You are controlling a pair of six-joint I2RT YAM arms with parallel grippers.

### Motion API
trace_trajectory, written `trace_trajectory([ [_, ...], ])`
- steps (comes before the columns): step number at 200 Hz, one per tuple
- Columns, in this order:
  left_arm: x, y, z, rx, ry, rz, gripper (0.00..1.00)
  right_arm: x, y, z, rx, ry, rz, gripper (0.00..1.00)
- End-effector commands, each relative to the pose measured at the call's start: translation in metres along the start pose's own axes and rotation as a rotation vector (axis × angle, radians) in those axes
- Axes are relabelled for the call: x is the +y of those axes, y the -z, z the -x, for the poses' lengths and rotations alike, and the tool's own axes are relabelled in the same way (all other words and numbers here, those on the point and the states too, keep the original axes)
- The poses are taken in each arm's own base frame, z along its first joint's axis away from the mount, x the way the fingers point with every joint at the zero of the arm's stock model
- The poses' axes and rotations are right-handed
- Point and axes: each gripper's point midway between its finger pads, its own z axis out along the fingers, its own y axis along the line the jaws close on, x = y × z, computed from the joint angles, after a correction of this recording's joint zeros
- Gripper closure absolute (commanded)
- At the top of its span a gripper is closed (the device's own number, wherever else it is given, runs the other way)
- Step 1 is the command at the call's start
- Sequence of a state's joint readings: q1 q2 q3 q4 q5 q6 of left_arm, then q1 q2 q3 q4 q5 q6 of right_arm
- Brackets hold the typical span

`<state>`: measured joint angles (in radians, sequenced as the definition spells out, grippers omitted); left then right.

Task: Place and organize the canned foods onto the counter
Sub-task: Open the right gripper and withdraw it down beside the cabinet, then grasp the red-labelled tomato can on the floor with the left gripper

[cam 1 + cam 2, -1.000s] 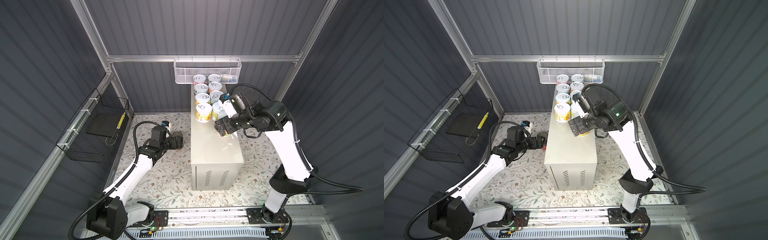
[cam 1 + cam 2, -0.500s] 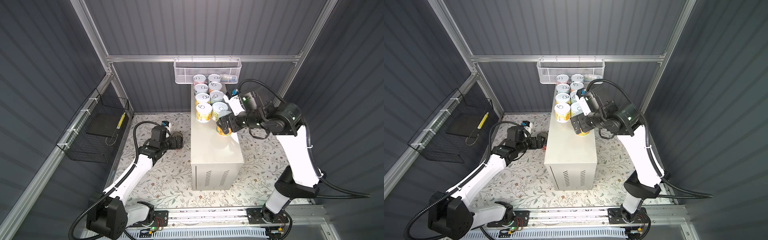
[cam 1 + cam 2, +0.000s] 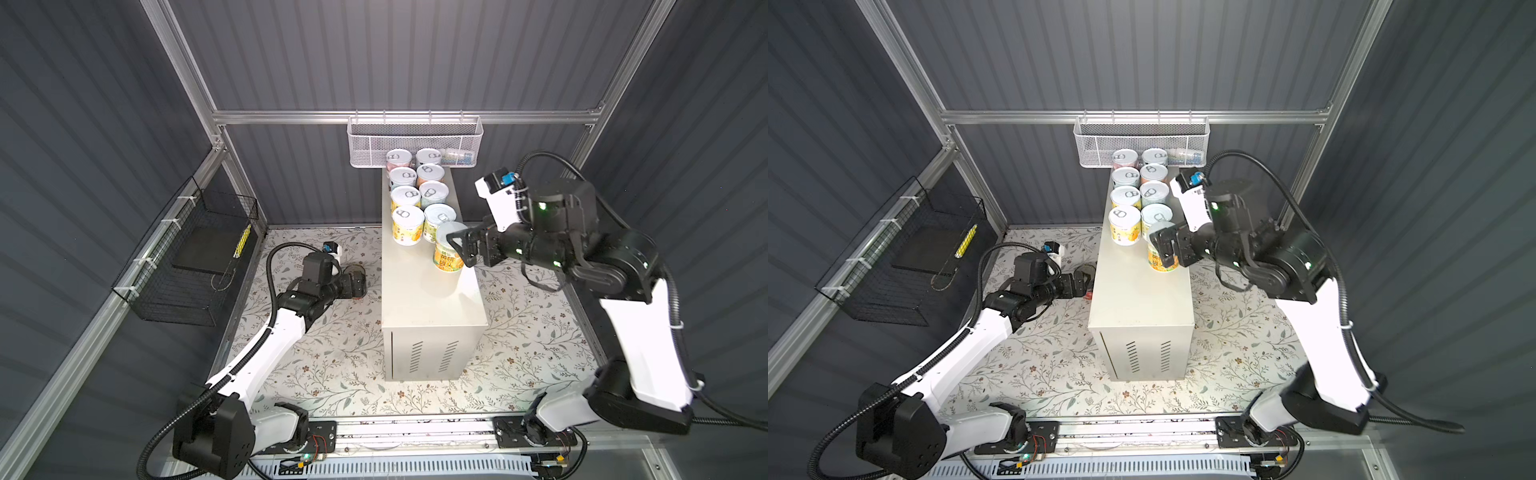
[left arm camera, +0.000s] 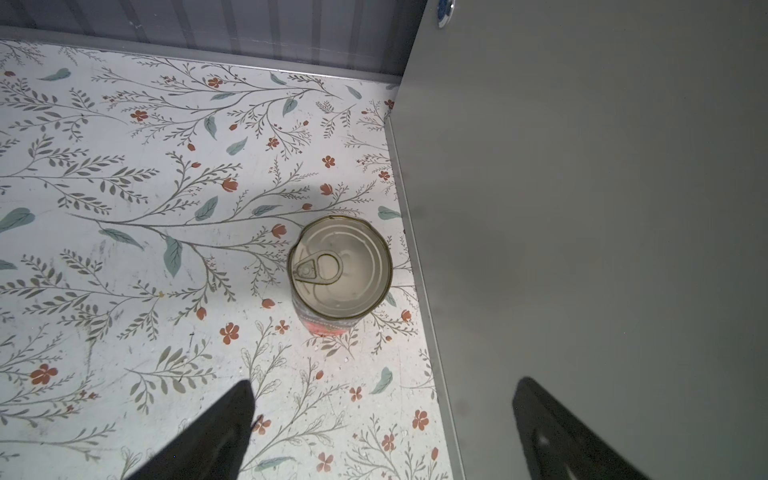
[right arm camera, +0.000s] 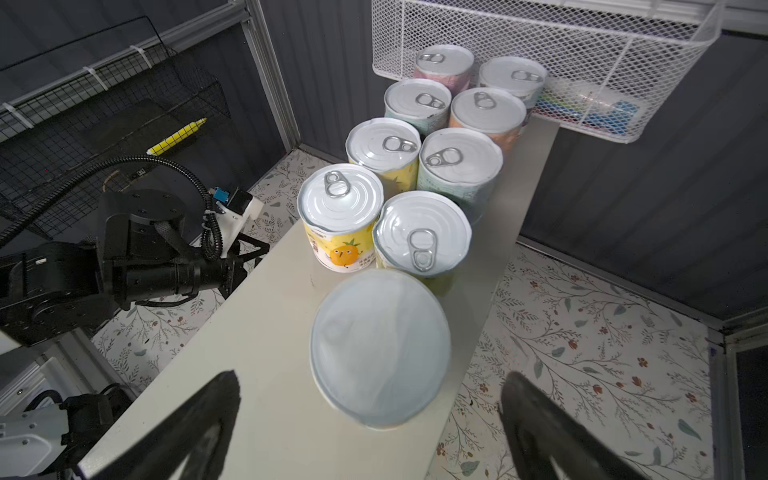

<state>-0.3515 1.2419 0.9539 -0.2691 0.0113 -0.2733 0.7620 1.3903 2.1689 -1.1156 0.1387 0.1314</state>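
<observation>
The right gripper (image 5: 372, 374) is released: its fingers stand wide with a gap on each side of the orange can (image 5: 380, 353) and grasp nothing. That can sits on the counter (image 3: 432, 299), just in front of the right-hand row. Its lid is blurred in the right wrist view, so I cannot tell whether it has settled flat. Beyond it, eight cans (image 3: 405, 195) stand upright in two touching rows that run back under the basket (image 3: 415, 141).

The left gripper (image 4: 384, 384) is also released and holds nothing. It hangs low over the floor (image 4: 124, 249), pointed at the floor can (image 4: 340, 270), which stands upright just beside the counter's side wall.

I judge the ninth can to be placed and the last pickup to be still ahead. The right arm should back straight out without clipping the orange can. The left should lower its fingers astride the floor can. One finger must slip into the narrow gap by the wall, so the gripper may need turning. The can then goes into the free spot left of the orange can.
</observation>
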Motion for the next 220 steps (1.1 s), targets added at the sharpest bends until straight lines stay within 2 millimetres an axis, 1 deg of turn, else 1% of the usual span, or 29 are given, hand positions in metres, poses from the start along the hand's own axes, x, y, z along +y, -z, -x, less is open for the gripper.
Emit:
trace_trajectory([
  [1,0.008,0.002,-0.005,0.009,-0.007,0.036,0.0,-0.013,0.037,0.031,-0.277,-0.061,-0.034,0.01],
  [8,0.01,0.002,-0.007,0.014,-0.008,0.042,0.01,-0.022,0.044,0.026,-0.311,-0.082,-0.071,0.01],
  [10,0.01,0.002,-0.006,0.013,-0.008,0.044,0.01,-0.025,0.041,0.024,-0.308,-0.086,-0.085,0.01],
  [12,0.01,0.002,-0.007,0.014,-0.01,0.047,0.01,-0.028,0.05,0.024,-0.33,-0.096,-0.093,0.01],
  [17,0.011,0.001,-0.008,0.017,-0.01,0.051,0.0,-0.035,0.055,0.019,-0.339,-0.106,-0.121,0.01],
  [34,0.014,-0.001,-0.012,0.026,-0.01,0.062,0.0,-0.061,0.059,0.0,-0.325,-0.152,-0.226,0.01],
  [49,0.016,-0.003,-0.014,0.027,-0.01,0.067,0.0,-0.079,0.055,-0.024,-0.273,-0.191,-0.291,0.01],
  [66,0.017,-0.006,-0.015,0.022,-0.007,0.073,0.0,-0.101,0.046,-0.054,-0.222,-0.284,-0.342,0.01],
  [82,0.019,-0.01,-0.017,0.02,-0.005,0.078,0.0,-0.12,0.042,-0.079,-0.216,-0.357,-0.387,0.01],
  [95,0.02,-0.014,-0.019,0.015,-0.006,0.076,0.0,-0.131,0.038,-0.097,-0.225,-0.402,-0.402,0.01],
  [117,0.021,-0.025,-0.026,0.013,-0.018,0.067,0.01,-0.139,0.026,-0.125,-0.231,-0.472,-0.358,0.01],
  [139,0.025,-0.033,-0.03,0.01,-0.03,0.079,0.0,-0.145,0.004,-0.155,-0.179,-0.577,-0.303,0.01],
  [157,0.027,-0.04,-0.032,-0.002,-0.035,0.084,0.0,-0.145,-0.013,-0.171,-0.15,-0.631,-0.262,0.01],
  [171,0.029,-0.048,-0.034,-0.008,-0.035,0.086,0.0,-0.146,-0.022,-0.178,-0.133,-0.644,-0.249,0.01],
  [181,0.032,-0.053,-0.035,-0.014,-0.036,0.097,0.0,-0.145,-0.027,-0.179,-0.129,-0.645,-0.238,0.01],
  [203,0.036,-0.067,-0.036,-0.026,-0.036,0.11,0.0,-0.146,-0.03,-0.177,-0.129,-0.639,-0.232,0.01],
  [220,0.036,-0.079,-0.036,-0.028,-0.039,0.106,0.0,-0.146,-0.031,-0.174,-0.123,-0.627,-0.227,0.01],
])
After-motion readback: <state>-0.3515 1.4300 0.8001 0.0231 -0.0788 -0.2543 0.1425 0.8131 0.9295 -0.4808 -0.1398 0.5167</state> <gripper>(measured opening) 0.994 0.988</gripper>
